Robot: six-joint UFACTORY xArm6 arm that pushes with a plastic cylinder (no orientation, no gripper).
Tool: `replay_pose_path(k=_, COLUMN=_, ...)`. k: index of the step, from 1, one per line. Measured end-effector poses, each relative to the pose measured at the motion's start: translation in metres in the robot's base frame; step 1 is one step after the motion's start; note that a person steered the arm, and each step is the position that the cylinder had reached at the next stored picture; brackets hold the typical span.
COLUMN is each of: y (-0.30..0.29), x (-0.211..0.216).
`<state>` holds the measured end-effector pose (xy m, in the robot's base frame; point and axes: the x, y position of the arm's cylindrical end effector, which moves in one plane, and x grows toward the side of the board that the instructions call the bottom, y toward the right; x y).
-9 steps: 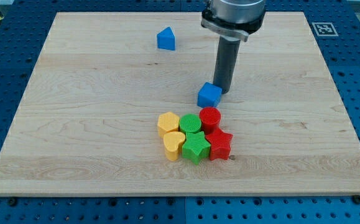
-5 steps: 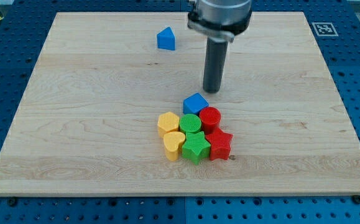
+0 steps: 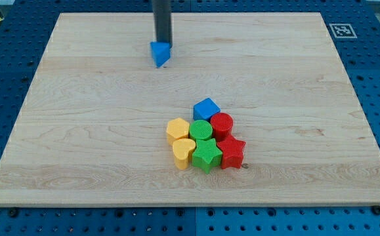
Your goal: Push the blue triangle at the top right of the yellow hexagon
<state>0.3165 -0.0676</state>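
Observation:
The blue triangle (image 3: 160, 54) lies near the view's top, left of centre. My tip (image 3: 163, 43) stands right behind it, touching its top edge. The yellow hexagon (image 3: 177, 129) sits at the left of a cluster near the board's middle. A blue cube (image 3: 206, 108) rests at the cluster's top, above and to the right of the hexagon.
The cluster also holds a green cylinder (image 3: 201, 129), a red cylinder (image 3: 222, 123), a yellow heart (image 3: 184, 153), a green star (image 3: 207, 154) and a red star (image 3: 231, 151). A marker tag (image 3: 342, 30) is at the board's top right corner.
My rod left the blue cube, which ended up against the cluster's top, and moved up and left to the blue triangle. The triangle shifted slightly left and down and turned.

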Motion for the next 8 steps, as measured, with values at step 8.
replay_pose_path(k=8, y=-0.034, x=0.105)
